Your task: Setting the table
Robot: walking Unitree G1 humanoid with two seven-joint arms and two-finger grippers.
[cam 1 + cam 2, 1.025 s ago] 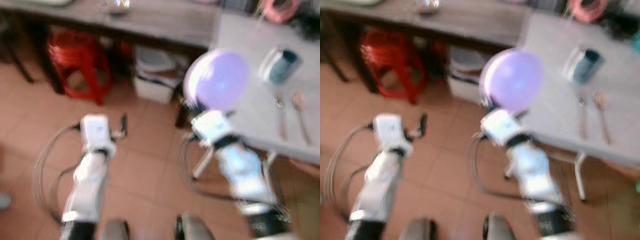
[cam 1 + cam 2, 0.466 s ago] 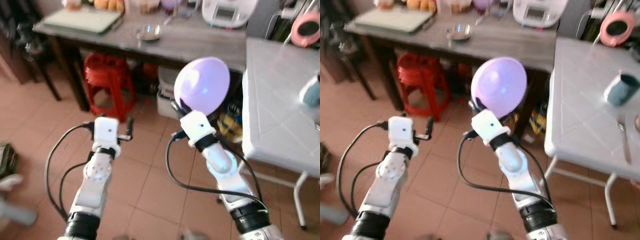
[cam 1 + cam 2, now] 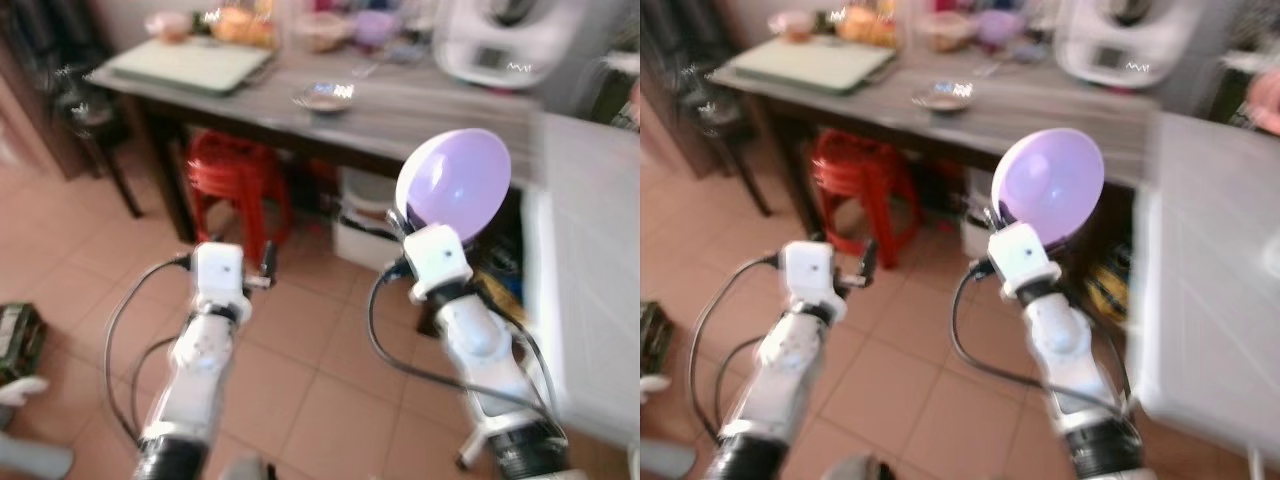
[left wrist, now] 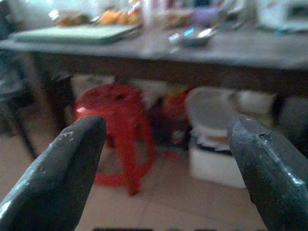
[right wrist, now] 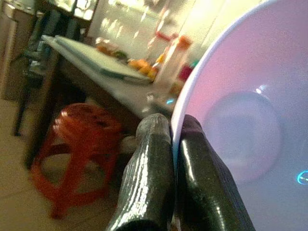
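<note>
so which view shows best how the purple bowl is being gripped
The right wrist view: the right gripper has its two black fingers shut on the purple bowl, pinching its rim. The two eye views show the whole bowl held tilted above the floor, but only the tips of the fingers show. The left wrist view shows none of it.

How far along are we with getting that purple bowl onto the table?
Done: the right gripper has the purple bowl pinched by its rim. In hand: it is carried tilted above the floor beside the white table. Left: setting it down. The left gripper is open and holds nothing.
</note>
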